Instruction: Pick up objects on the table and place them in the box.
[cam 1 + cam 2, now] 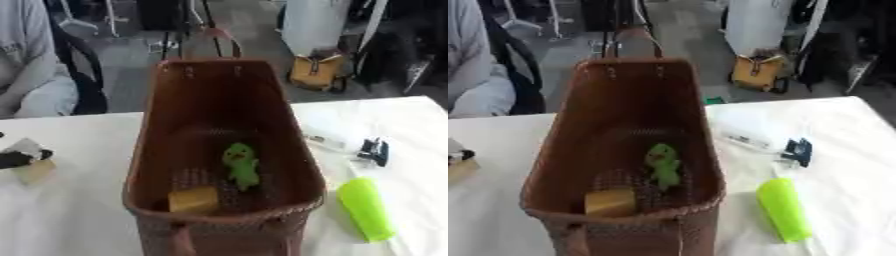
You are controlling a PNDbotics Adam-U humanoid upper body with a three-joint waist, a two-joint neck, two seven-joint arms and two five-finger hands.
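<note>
Left robot hand (16, 159) at left table (79, 215) edge, by tan block (35, 172); open or holding, cannot tell. Green cylinder (366, 209) right of basket (289, 115), on its side: may roll off if nudged

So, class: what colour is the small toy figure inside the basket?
Green toy figure, clearest in the left eye view.

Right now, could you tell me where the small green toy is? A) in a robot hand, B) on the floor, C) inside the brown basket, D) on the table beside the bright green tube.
C: the green toy lies on the floor of the brown basket, near a yellow block.
</note>
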